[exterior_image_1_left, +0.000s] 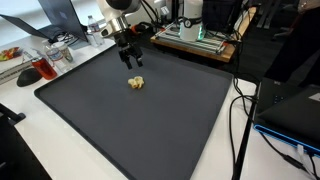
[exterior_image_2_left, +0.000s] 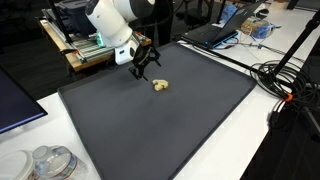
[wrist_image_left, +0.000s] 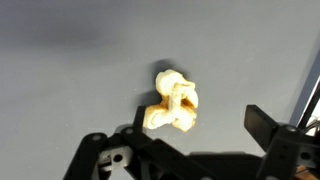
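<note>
Yellow lumps (exterior_image_1_left: 135, 83): one is lying on the mat, in from the edges.
Dark mats (exterior_image_1_left: 140, 125): one is covering the table (exterior_image_1_left: 60, 150).
Grippers (exterior_image_1_left: 131, 66): one is hovering.

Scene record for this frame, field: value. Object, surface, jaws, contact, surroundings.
object: small pale yellow knobbly lump, lying alone
surface: dark grey mat on a white table
jaws: open, empty
contact: none; jaws hover above the lump, apart from it
wrist view: lump sits ahead, closer to the left jaw
surroundings: black cables beside the mat edge
</note>
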